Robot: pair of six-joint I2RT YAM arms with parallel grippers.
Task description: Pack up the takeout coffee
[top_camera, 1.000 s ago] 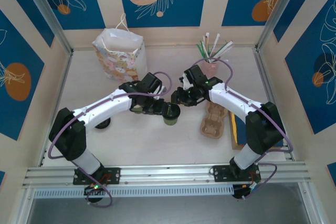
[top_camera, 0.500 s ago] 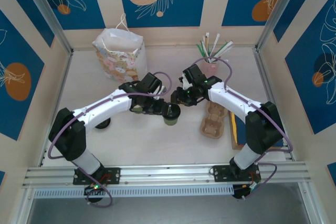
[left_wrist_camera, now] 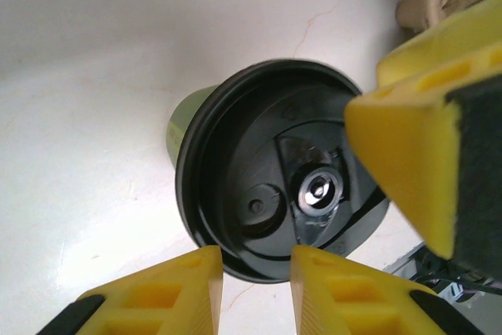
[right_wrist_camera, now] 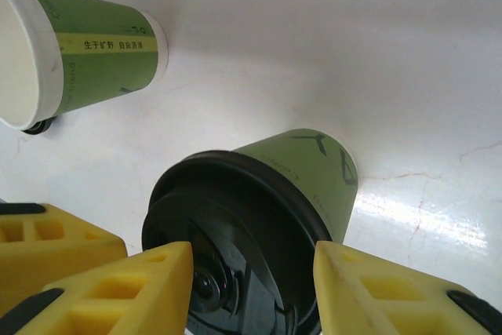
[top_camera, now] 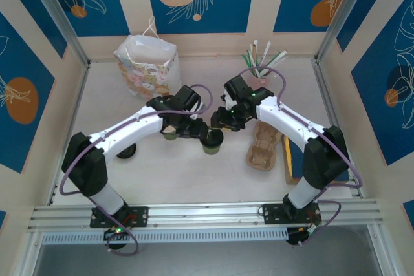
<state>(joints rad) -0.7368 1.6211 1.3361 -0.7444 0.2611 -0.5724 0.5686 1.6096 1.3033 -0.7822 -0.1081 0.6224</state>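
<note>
The takeout coffee (top_camera: 211,140), a small green cup with a black lid, stands upright mid-table between both arms. Seen from the left wrist, its lid (left_wrist_camera: 274,194) lies just beyond my left gripper (left_wrist_camera: 256,292), whose jaws stand a narrow gap apart over the lid's near rim with nothing between them. My right gripper (right_wrist_camera: 251,288) is open, its fingers (right_wrist_camera: 392,296) apart above the lid (right_wrist_camera: 235,233). From above, the left gripper (top_camera: 202,135) and right gripper (top_camera: 218,123) meet over the cup. One right finger (left_wrist_camera: 408,162) looms beside the lid.
A lidless green cup (right_wrist_camera: 86,45) stands close by, under the left forearm (top_camera: 169,132). The gift bag (top_camera: 147,66) stands open at the back left. A pink cup of straws (top_camera: 259,79) is at the back right, a cardboard cup carrier (top_camera: 262,147) to the right, and a black lid (top_camera: 126,153) near the left arm.
My right gripper's jaws have widened above the lid. Both wrists have shifted slightly; the lidded cup stays where it was.
</note>
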